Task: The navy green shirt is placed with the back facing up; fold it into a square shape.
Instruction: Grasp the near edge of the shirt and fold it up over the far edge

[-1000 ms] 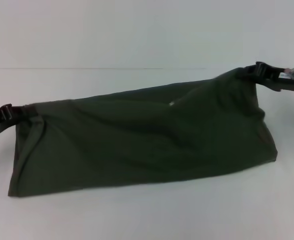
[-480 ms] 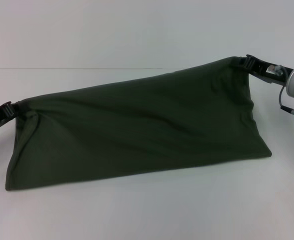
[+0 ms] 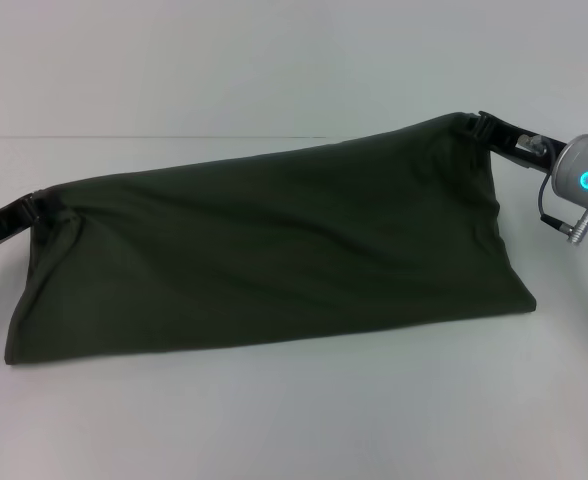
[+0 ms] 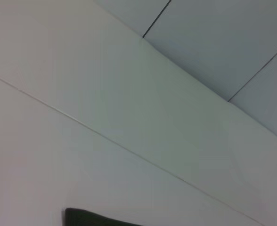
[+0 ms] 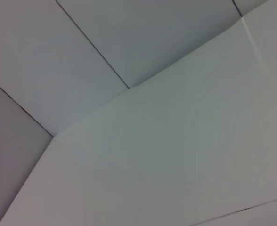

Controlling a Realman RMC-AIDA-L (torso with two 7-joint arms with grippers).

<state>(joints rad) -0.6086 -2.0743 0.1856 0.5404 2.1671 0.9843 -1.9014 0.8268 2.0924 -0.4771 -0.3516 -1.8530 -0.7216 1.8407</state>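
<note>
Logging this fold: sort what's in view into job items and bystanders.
Job:
- shirt, lifted at two corners, lower edge on the table
- left gripper, shut on the shirt's left corner
- right gripper, shut on its raised right corner

Bystanders:
- none in view; only the table and wall

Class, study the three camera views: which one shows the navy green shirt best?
The head view: the whole navy green shirt shows there, stretched between the left gripper and the right gripper. The left wrist view catches only a dark sliver; the right wrist view shows none of it.
</note>
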